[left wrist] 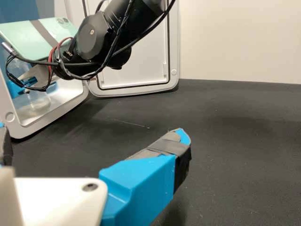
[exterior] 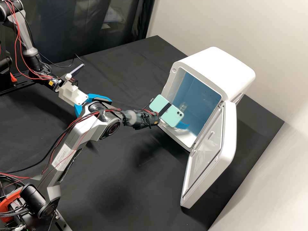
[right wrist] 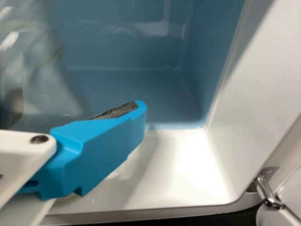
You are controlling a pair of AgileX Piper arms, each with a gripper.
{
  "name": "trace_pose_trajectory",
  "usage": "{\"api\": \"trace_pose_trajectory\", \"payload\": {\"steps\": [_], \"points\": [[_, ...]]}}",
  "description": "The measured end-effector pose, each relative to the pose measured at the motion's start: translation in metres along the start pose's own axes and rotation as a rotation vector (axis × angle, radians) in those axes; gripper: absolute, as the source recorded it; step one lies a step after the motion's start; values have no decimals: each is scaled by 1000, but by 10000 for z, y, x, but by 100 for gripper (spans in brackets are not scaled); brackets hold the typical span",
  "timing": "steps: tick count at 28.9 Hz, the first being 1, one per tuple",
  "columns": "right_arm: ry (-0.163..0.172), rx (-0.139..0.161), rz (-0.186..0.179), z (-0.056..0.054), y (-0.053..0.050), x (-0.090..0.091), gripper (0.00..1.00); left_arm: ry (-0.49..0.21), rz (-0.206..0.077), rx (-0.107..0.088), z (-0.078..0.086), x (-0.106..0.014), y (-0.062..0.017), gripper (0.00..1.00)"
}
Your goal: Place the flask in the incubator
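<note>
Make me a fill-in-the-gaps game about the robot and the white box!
The incubator door is ___.
Its inside walls are coloured ___.
The clear flask is inside the ___, by the right hand.
The bench is coloured ___.
Missing words: open, blue, incubator, black.

Right arm (exterior: 84,130) stretched far forward, wrist roughly level, right gripper (exterior: 181,125) at the far end. Left arm (exterior: 31,53) bent behind it, left gripper (exterior: 93,103) low, jaws spread wide.

Flask (left wrist: 33,97) inside incubator (exterior: 221,69) on bench (exterior: 128,170)
</note>
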Motion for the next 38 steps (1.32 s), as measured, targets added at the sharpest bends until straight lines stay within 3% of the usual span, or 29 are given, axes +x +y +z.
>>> {"api": "trace_pose_trajectory", "payload": {"steps": [9, 14, 21, 24, 38], "points": [[6, 3, 6, -20, 21, 14, 100, 0, 0, 0, 0, 0, 0, 100], [10, 12, 25, -53, 35, 115, 100, 0, 0, 0, 0, 0, 0, 100], [-12, -13, 62, -131, 12, 297, 100, 0, 0, 0, 0, 0, 0, 100], [-21, -31, 57, -147, 4, 344, 100, 0, 0, 0, 0, 0, 0, 100], [-46, -61, 45, -138, -44, 453, 100, 0, 0, 0, 0, 0, 0, 100]]}}
